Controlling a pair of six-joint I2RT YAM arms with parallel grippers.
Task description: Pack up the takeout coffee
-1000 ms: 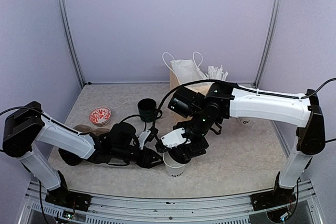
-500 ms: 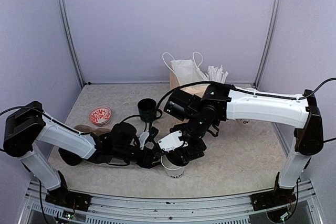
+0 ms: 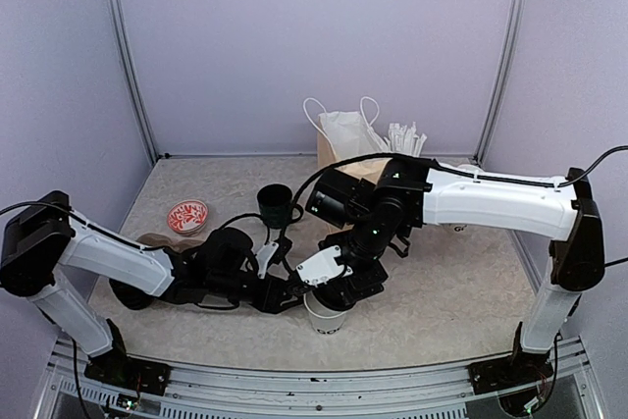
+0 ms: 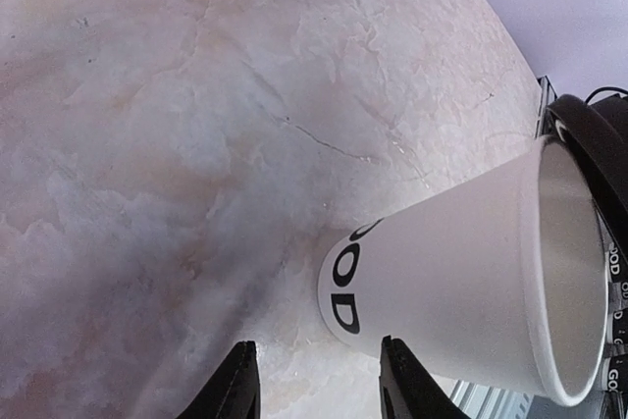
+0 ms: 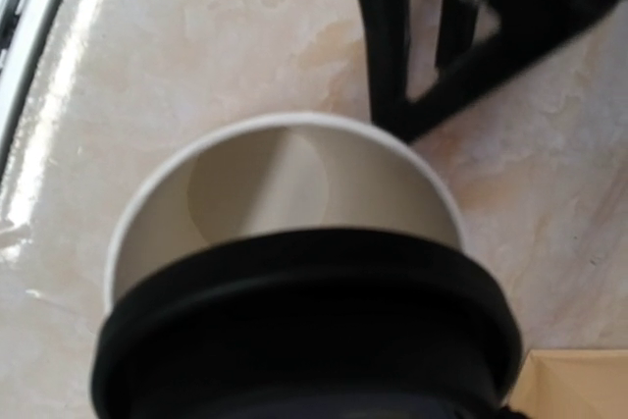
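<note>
The right fingers are clamping the black lid and holding it just above the open rim of the white lettered cup, presumably to press it on. The left fingers are standing apart at the cup's base; whether they are gripping or only bracing it cannot be determined. The cup is standing on the counter near the front edge, between both arms, and is showing an empty interior. The handled bag, the likely packing destination, is waiting at the back; its contents are not visible.
</note>
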